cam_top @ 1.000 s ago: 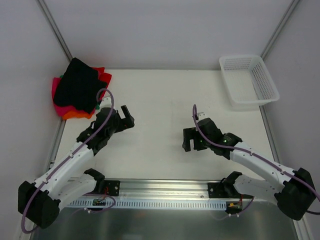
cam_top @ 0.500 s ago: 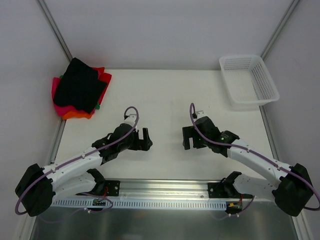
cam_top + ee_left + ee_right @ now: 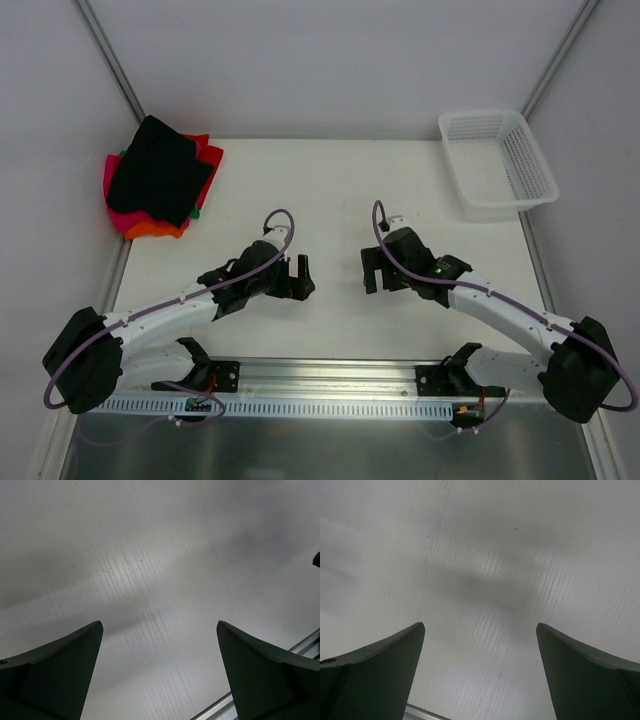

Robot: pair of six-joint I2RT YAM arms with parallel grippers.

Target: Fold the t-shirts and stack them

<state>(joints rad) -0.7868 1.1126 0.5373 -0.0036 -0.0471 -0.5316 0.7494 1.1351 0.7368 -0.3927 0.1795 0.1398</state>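
The t-shirts lie in a stack at the table's back left corner: a folded black t-shirt (image 3: 155, 170) on top, with pink (image 3: 113, 196), orange (image 3: 155, 230) and red (image 3: 210, 155) folded shirts showing beneath it. My left gripper (image 3: 298, 278) is open over bare table near the middle front, well away from the stack. My right gripper (image 3: 370, 270) is open too, facing it across a small gap. Both wrist views show only white table between the wide-apart jaws of the left gripper (image 3: 160, 630) and the right gripper (image 3: 480, 630).
A white plastic mesh basket (image 3: 497, 162) stands at the back right corner. A metal rail (image 3: 320, 388) runs along the near edge by the arm bases. White walls enclose the table.
My left arm has pulled back from beside the shirt stack toward the middle front of the table. The right gripper has shifted slightly left and back. The stack has not moved.
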